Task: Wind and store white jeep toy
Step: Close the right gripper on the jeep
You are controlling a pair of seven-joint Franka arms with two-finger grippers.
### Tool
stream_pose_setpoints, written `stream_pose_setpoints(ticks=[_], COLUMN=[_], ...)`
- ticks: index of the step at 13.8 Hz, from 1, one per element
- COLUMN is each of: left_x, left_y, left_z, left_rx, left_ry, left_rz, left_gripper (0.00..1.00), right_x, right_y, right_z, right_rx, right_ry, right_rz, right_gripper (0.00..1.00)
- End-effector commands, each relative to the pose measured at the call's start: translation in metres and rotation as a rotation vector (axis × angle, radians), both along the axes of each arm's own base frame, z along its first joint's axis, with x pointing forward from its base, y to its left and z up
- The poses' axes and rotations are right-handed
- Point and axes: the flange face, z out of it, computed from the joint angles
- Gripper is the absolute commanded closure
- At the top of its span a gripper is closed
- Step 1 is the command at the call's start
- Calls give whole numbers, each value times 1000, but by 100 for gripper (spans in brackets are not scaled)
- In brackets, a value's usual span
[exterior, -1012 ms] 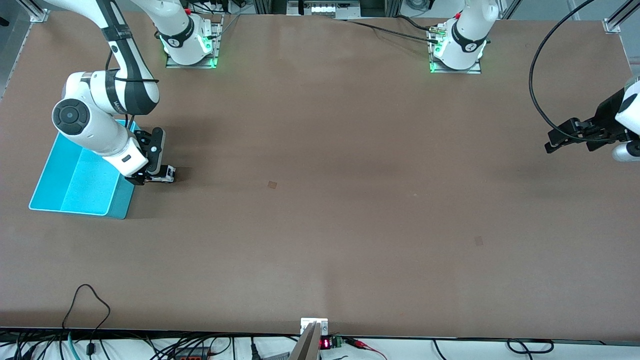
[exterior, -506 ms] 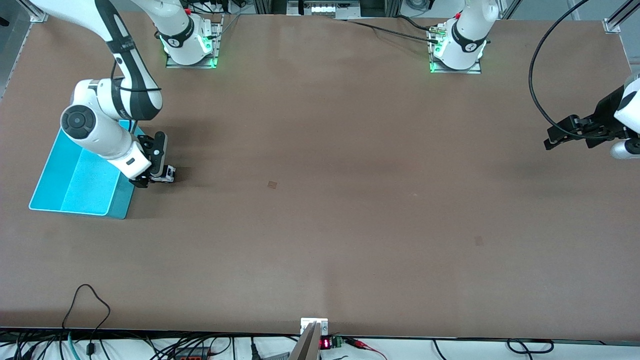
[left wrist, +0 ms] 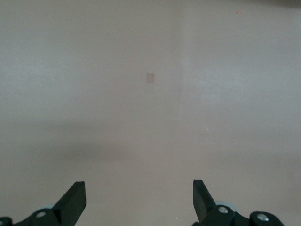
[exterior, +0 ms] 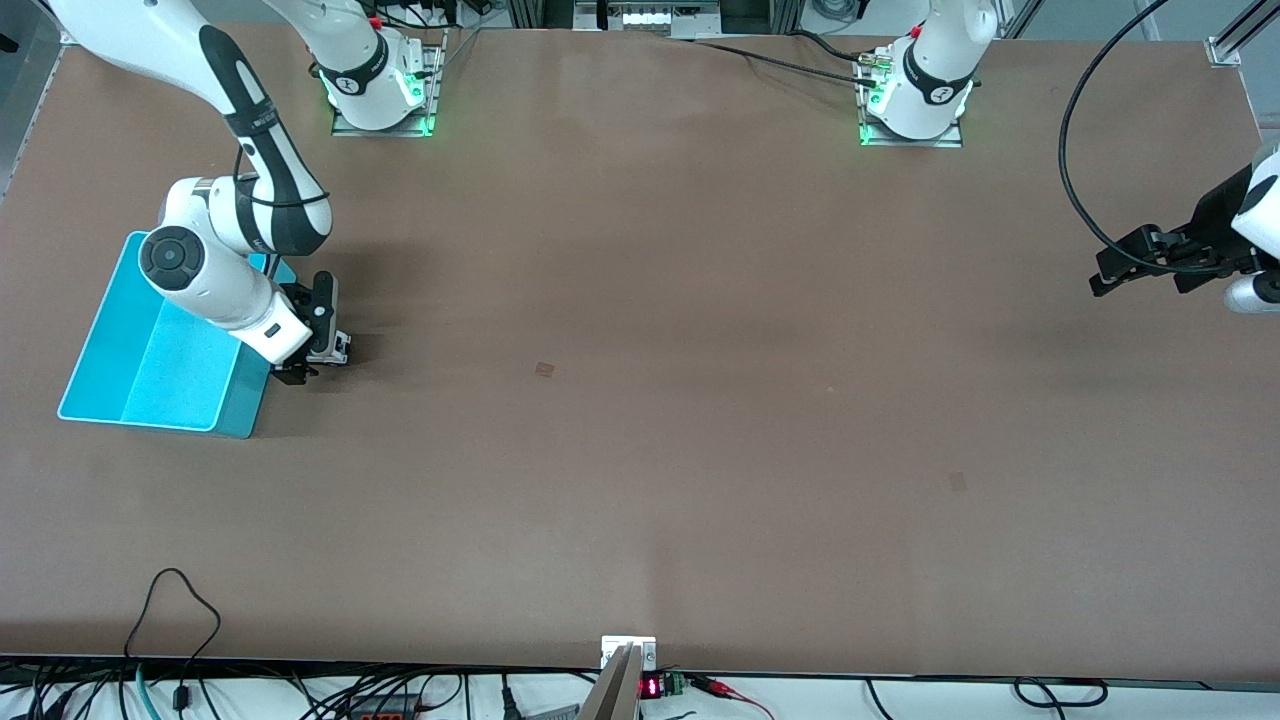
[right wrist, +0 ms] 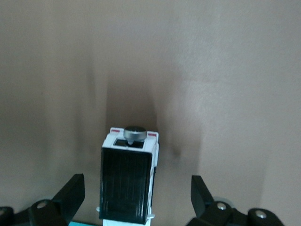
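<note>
The right gripper (right wrist: 134, 197) hangs low over the table, its two black fingers (right wrist: 70, 193) spread wide and gripping nothing. Between them, with a clear gap on each side, sits the white jeep toy (right wrist: 128, 181). It rests on the brown table (exterior: 640, 400), just beside the turquoise bin (exterior: 150, 365), at the right arm's end of the table. The toy is outside the bin, not in it.

From the right wrist view the jeep is a small white box with a black roof panel and a round grey spare wheel (right wrist: 135, 133) at one end. It looks like hard, smooth plastic, and is probably very light and stiff. Its wheels mean it could roll away if nudged from one end, and its slick sides could slip in a loose pinch.

The flat white side walls look like the best place to take hold, with the fingers closing squarely across the body's width, below the roof. Gripping the spare wheel seems less secure.

The left gripper (left wrist: 138, 200) waits well apart, over the left arm's end of the table, fingers open and empty.
</note>
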Motion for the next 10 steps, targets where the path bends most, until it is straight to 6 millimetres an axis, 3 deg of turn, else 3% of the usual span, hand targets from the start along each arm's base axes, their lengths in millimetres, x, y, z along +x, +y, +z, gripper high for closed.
stream_pose_setpoints(ticks=[1,10], left_x=[-9,-8], left_y=[8,8], left_z=[6,5], left_rx=[12,11], left_ry=[2,1], left_rz=[-9,-8], left_gripper=[0,0], right_x=[-3,-9], right_y=[-4,-5], right_z=[-6,-16], right_rx=[2,5], right_ry=[-7,8], right_rz=[28,27], right_gripper=[0,0])
